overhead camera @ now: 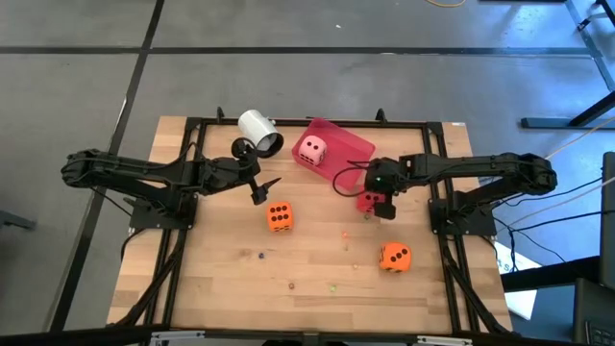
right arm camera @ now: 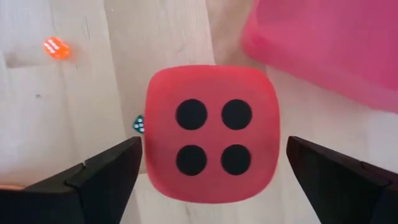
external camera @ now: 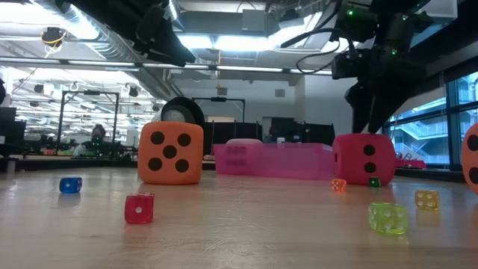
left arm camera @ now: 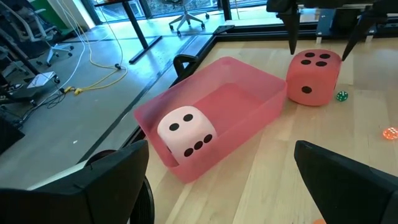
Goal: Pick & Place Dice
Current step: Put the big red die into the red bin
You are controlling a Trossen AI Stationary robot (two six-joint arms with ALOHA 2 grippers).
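A red die [right arm camera: 211, 134] sits on the table with its four-pip face up, just right of the pink tray [overhead camera: 351, 144]. My right gripper [right arm camera: 214, 171] hangs open above it, pointing steeply down, one finger on each side and clear of it. A pink die [left arm camera: 186, 132] lies inside the tray. One orange die [overhead camera: 280, 217] stands mid-table, another [overhead camera: 394, 257] nearer the front right. My left gripper [overhead camera: 266, 189] hovers open left of the tray, pointing toward it.
A white cup [overhead camera: 259, 130] lies on its side at the back, left of the tray. Several tiny translucent dice are scattered over the front of the table, such as a blue one [external camera: 70, 184], a red one [external camera: 139, 208] and a yellow-green one [external camera: 388, 218].
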